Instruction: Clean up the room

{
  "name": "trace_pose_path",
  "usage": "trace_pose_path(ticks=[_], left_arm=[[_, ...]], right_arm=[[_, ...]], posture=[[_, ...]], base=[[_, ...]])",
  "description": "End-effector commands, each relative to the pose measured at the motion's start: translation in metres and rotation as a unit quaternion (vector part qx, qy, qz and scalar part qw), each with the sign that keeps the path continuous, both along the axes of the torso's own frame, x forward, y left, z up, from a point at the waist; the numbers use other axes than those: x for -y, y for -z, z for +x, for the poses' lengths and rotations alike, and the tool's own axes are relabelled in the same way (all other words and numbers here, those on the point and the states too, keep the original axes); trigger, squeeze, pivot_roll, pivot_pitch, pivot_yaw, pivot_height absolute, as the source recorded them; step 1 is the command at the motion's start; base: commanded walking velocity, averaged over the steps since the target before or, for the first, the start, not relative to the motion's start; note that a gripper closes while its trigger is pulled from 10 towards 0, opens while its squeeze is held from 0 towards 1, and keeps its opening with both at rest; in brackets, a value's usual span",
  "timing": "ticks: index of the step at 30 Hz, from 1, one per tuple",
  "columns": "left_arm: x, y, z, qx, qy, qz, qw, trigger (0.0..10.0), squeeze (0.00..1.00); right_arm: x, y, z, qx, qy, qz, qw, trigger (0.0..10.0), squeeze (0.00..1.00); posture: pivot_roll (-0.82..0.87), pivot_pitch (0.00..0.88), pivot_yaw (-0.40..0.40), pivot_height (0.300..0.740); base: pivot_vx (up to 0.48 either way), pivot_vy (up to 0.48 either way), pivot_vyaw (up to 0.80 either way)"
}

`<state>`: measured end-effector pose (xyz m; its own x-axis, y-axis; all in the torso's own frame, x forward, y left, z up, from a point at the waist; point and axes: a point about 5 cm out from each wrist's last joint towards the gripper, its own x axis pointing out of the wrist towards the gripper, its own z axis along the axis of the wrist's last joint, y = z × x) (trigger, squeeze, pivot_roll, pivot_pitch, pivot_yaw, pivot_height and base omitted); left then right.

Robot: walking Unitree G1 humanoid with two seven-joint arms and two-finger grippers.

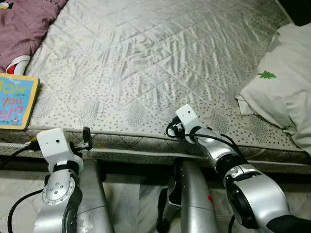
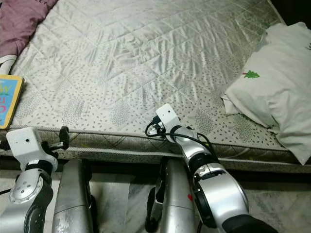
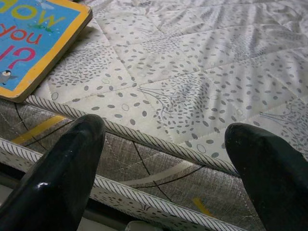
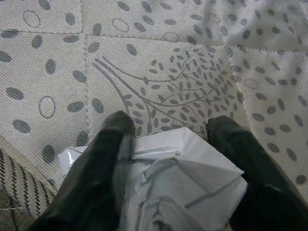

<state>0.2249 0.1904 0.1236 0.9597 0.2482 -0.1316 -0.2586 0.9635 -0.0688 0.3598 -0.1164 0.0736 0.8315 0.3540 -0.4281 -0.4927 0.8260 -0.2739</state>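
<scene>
We count one mattress [image 1: 146, 63] with a quilted, speckled cover; one children's board book [image 1: 14, 99] with a blue cover and orange edge, lying flat near the mattress's front edge on our left; one purple blanket [image 1: 24, 24] bunched at the far left corner; one white pillow [image 1: 286, 82] with a small green tree printed on it, on the right; and one crumpled piece of white paper [image 4: 178, 192].

Our right gripper [image 4: 166, 127] grasps the paper; its two black fingers [image 4: 110, 159] sit moderately apart with the wad pressed between them, right over the speckled cover just inside the front piping of the mattress. Our right arm [image 1: 228, 155] bends at the elbow and reaches forward and inward, its wrist over the front edge near the middle of the bed.

Our left gripper [image 3: 163, 130] is released, its fingers [image 3: 67, 168] spread wide and holding nothing; it hovers at the mattress's front edge, near the book but not touching it. Our left arm [image 1: 58, 179] rises upright below the bed's edge, forearm vertical, wrist level with the piping.
</scene>
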Motion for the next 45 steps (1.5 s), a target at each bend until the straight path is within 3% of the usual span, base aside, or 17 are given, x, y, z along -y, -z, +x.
trace_pose_path(ticks=[1, 27, 35, 39, 43, 44, 45], left_arm=[[0.001, 0.002, 0.000, -0.001, 0.002, -0.001, 1.000, 10.0, 0.00], [0.005, 0.005, 0.027, 0.017, 0.008, -0.003, 1.000, 10.0, 0.00], [0.005, 0.004, 0.033, 0.026, 0.005, -0.006, 1.000, 10.0, 0.00], [0.006, 0.004, 0.034, 0.031, 0.004, -0.012, 0.999, 10.0, 0.00], [0.007, 0.003, 0.035, 0.039, 0.002, -0.024, 0.999, 10.0, 0.00], [0.007, 0.002, 0.036, 0.043, 0.000, -0.027, 0.999, 10.0, 0.00], [0.008, 0.001, 0.037, 0.048, 0.002, -0.030, 0.998, 10.0, 0.00]], right_arm=[[0.005, 0.007, -0.003, -0.018, 0.011, -0.002, 1.000, 0.0, 0.00], [0.003, -0.007, 0.004, 0.014, 0.016, 0.032, 0.999, 0.0, 0.00], [0.000, -0.012, 0.004, 0.020, 0.031, 0.106, 0.994, 0.0, 0.00], [-0.010, -0.031, 0.003, 0.047, 0.026, 0.246, 0.968, 0.0, 0.00], [-0.015, -0.042, -0.004, 0.067, 0.013, 0.298, 0.952, 0.0, 0.00], [-0.016, -0.047, -0.007, 0.076, 0.009, 0.310, 0.948, 10.0, 0.00], [-0.018, -0.052, -0.012, 0.089, 0.002, 0.326, 0.941, 10.0, 0.00]], posture=[[0.16, 0.147, -0.130, 0.524], [0.12, 0.031, -0.109, 0.524], [0.09, 0.020, -0.100, 0.524], [0.08, 0.006, -0.094, 0.524], [0.07, 0.006, -0.091, 0.524], [0.06, 0.010, -0.087, 0.524], [0.06, 0.011, -0.085, 0.524]], base=[[0.000, 0.000, 0.00], [0.000, 0.000, 0.00], [0.000, 0.000, 0.00], [0.000, 0.000, 0.00], [0.000, 0.000, 0.00], [0.000, 0.000, 0.00], [0.000, 0.000, 0.00]])
